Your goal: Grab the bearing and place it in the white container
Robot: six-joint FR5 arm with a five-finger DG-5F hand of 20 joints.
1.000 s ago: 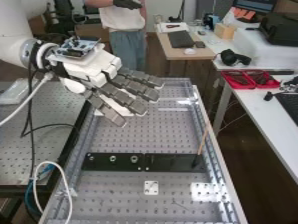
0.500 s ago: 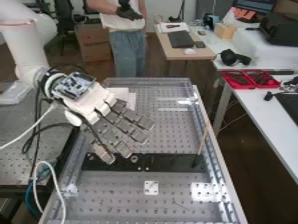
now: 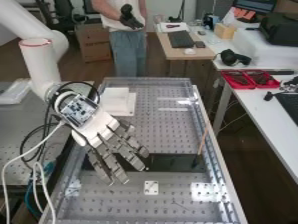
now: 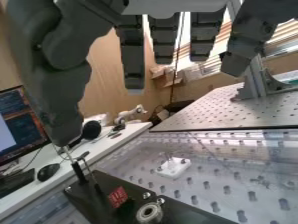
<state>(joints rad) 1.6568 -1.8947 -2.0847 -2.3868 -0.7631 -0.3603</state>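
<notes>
One hand [image 3: 96, 131] is what I'm driving here, and it is open: the fingers reach down long and loose, a slight bend at most, with nothing held between them or against the thumb. In the high view they slant over the arm-side part of the black board [image 3: 174, 162], which lies across the holed table [image 3: 163, 135]. The bearing [image 4: 149, 213] sits on that board in the wrist view, with small metal bits [image 4: 160, 201] beside it and a red label [image 4: 118, 197] close by.

Farther out, the high view gives me a thin stick [image 3: 202, 142] leaning up from the board's other end, and a small white plate [image 3: 151, 188] lying just off the board's edge. Over on the far side of the hand stands a white box [image 3: 117, 102], which I take to be the white container.

As for progress, I'd call this the approach. The bearing is on the board, ungripped; closing on it, lifting it, carrying it over to the box and letting go are all left to do.

The bearing is a round ring, so it points no particular way along the board. Its open face looks upward, and I judge that its axis, through the hole, stands roughly upright from the board.
</notes>
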